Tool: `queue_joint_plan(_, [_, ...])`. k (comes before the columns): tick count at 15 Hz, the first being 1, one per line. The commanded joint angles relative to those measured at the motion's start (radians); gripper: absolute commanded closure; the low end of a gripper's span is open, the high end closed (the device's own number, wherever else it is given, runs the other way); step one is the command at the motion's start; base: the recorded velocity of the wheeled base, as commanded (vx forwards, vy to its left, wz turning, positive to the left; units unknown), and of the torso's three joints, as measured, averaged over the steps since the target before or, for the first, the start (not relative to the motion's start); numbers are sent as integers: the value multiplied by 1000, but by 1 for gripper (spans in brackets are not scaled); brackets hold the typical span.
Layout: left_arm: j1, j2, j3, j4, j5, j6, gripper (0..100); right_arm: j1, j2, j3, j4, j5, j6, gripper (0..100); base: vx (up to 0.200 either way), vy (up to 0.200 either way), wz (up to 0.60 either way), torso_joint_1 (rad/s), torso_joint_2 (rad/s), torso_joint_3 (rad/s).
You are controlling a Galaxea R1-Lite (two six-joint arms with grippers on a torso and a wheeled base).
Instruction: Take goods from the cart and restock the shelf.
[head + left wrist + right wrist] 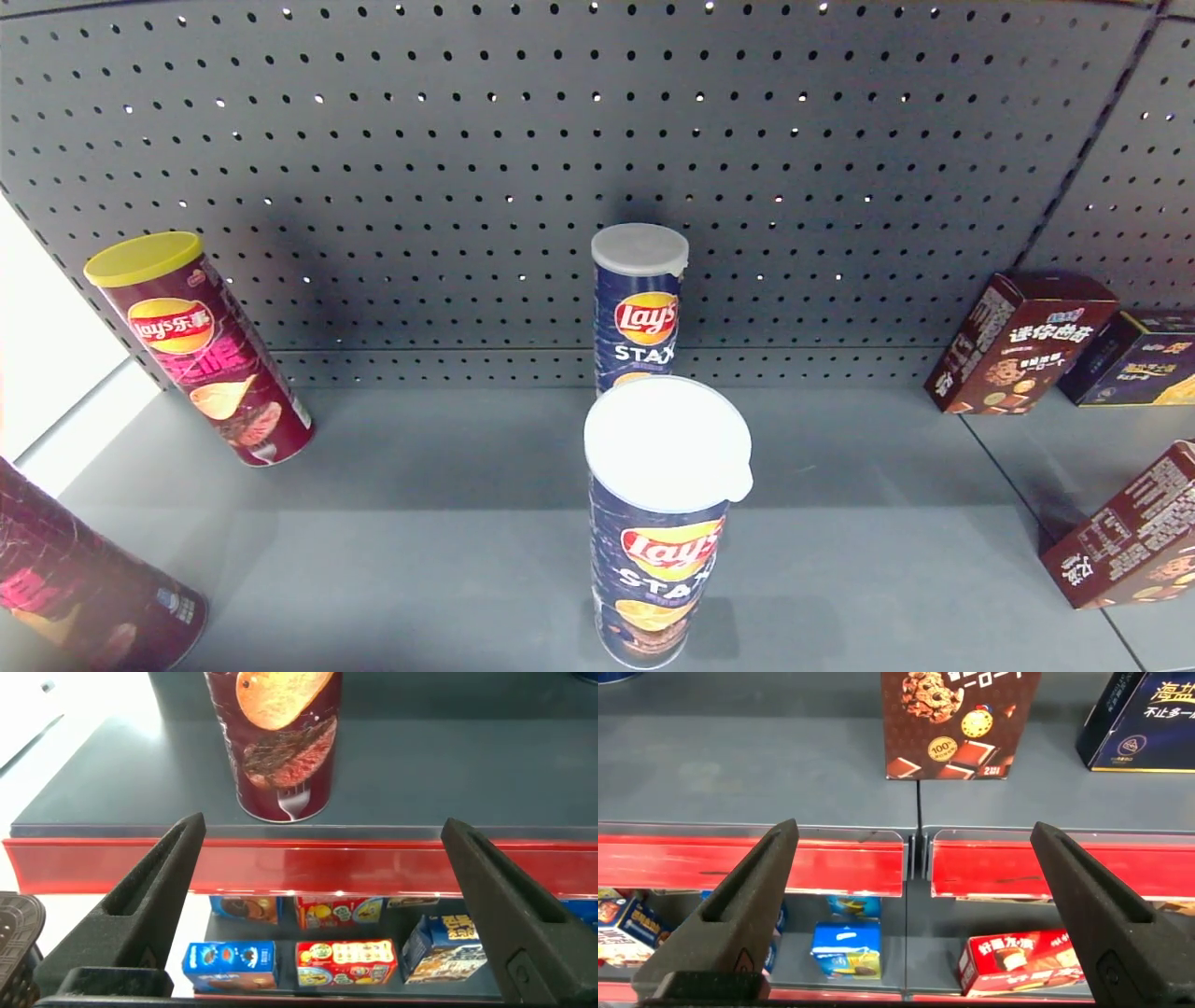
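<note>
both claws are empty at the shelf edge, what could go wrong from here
1. The dark red can stands near the front edge of the shelf, just beyond the open left claw; moving forward could tip it.
2. The brown box stands similarly close ahead of the open right claw.
3. The front blue can is tall and narrow; a bump might topple it into the rear blue can.
</note>
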Motion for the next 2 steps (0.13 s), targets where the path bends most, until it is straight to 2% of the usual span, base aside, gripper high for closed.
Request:
queue_joint_plan(1, [0,2,0,0,-1,0,0,1,2,0,0,0,0,0,0,0,0,0,0,0])
queue_joint_plan(2, [0,0,0,0,-1,0,0,1,2,0,0,0,1,0,0,0,0,0,0,0])
